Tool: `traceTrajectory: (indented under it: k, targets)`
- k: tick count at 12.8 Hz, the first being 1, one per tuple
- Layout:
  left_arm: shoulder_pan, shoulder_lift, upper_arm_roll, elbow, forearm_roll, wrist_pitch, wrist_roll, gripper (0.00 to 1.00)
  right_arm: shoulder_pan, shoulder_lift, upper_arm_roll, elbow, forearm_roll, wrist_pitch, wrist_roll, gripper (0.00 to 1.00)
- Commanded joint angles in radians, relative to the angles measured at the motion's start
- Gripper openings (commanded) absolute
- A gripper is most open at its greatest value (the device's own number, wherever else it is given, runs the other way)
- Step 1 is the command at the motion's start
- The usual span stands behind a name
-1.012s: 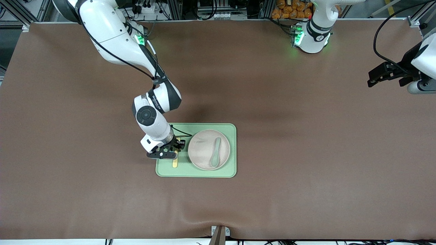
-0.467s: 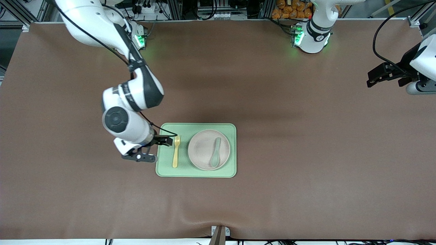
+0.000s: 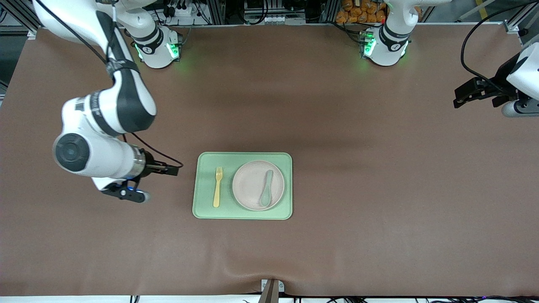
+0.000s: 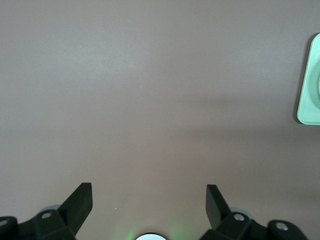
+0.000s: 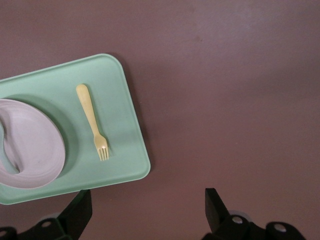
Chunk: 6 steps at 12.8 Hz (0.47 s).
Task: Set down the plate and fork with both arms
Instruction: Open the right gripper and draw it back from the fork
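While the fork [image 3: 217,187] lies on the tray [image 3: 241,214], the right end effector [image 3: 145,182] hangs beside, empty.

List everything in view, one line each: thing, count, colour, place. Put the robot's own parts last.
tray: one, light green, on the table.
plate: one, pale beige-pink, on the tray, toward the left arm's end.
spoon: one, grey-green, lying on the plate.
fork: one, pale yellow, on the tray beside the plate, toward the right arm's end.
table: one, brown cover.
right claw: one, black, open, over bare table beside the tray.
left claw: one, black, open, waiting over the left arm's end of the table.
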Motion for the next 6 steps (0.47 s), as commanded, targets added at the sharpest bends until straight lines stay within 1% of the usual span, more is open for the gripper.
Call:
traceTrajectory:
  k: [1, 6]
  targets:
    - [0.006, -0.011, -0.005, -0.003, 0.016, 0.002, 0.019, 1.0, -0.083, -0.05, 0.014, -0.009, 0.011, -0.066, -0.161, 1.0]
    - [0.012, -0.011, -0.005, -0.005, 0.014, 0.002, 0.017, 1.0, -0.167, -0.085, 0.014, -0.013, 0.004, -0.161, -0.357, 1.0]
